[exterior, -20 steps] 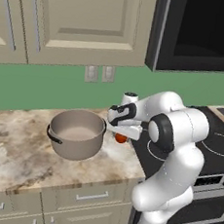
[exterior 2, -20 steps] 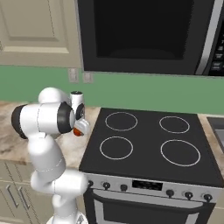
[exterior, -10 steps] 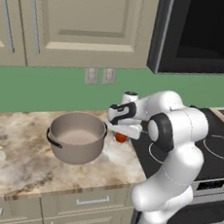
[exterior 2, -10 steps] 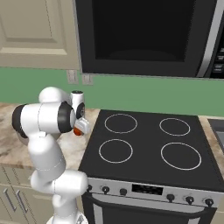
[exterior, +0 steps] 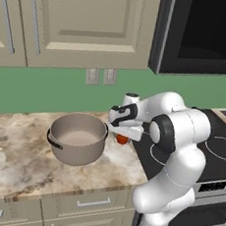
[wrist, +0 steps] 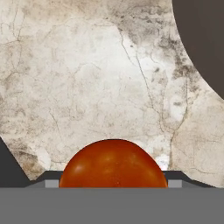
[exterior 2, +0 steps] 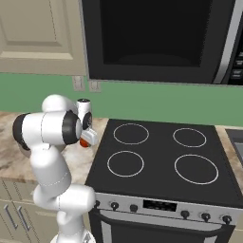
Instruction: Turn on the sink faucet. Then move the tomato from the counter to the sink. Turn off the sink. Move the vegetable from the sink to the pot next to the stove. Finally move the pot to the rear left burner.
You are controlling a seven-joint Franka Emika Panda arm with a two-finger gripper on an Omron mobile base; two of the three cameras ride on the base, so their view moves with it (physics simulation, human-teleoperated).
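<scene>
Even, diffuse rendered light in all my views, bright with no single source I can place; the pot [exterior: 77, 138] throws only a soft faint shadow on the counter [exterior: 15, 169], and its inside is shaded darker toward the far wall. The stove [exterior 2: 161, 161] glass stays flat matte black without glare, while the tomato [wrist: 113, 164] carries small dull highlights on its glossy skin in my hand view. Focus is uniform with no motion blur or edge distortion, though the base views look coarse and slightly soft.
</scene>
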